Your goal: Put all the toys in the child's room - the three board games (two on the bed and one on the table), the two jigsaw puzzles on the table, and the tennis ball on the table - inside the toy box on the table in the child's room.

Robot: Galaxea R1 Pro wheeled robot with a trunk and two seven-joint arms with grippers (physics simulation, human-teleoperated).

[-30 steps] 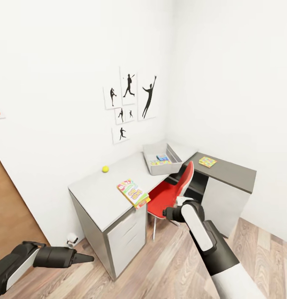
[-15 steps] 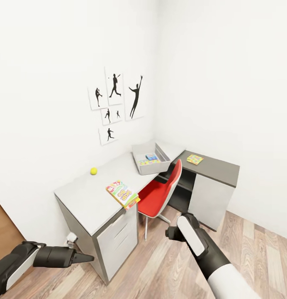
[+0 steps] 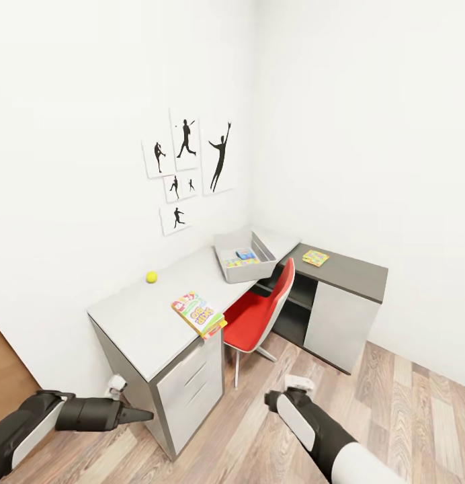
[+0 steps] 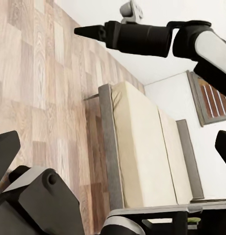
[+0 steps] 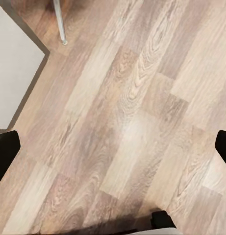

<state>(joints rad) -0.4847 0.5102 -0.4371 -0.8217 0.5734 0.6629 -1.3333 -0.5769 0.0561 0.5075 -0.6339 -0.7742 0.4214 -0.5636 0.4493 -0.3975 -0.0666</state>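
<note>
- The table [image 3: 135, 321] is your landmark: a long desk with a pale mottled top and pale grey drawer fronts, running along the white wall into the corner.
- The red chair [image 3: 259, 316] stands tucked against the table's front edge, between you and the toy box [image 3: 244, 257]; its curved back rises just beside the box's near wall.
- The toy box, a pale grey bin with a flared rim and sloping walls, sits on the table's far end by the corner. Colourful flat items lie inside; you cannot make out which ones.
- A board game [image 3: 199, 314], a flat colourful box, lies at the table's front edge, slightly overhanging the drawers. Its lettering is too small to read.
- The tennis ball [image 3: 152, 276], small and yellow-green, rests on the table near the wall, well apart from the board game.
- A jigsaw puzzle [image 3: 316, 257], a thin multicoloured square, lies on the dark grey cabinet [image 3: 347, 272] that adjoins the table's far end.
- Black silhouette sports pictures [image 3: 187, 171] hang on the wall above the table.
- Your left gripper [image 3: 144, 415] hangs low over the plank floor in front of the table's drawers, fingers wide apart, holding nothing.
- Your right gripper [image 3: 281, 398] hangs low over the floor in front of the chair; in its wrist camera the dark fingertips [image 5: 6, 152] stand wide apart over bare wood planks.
- The left wrist camera shows the bed [image 4: 142, 147], a beige mattress in a grey padded frame.
</note>
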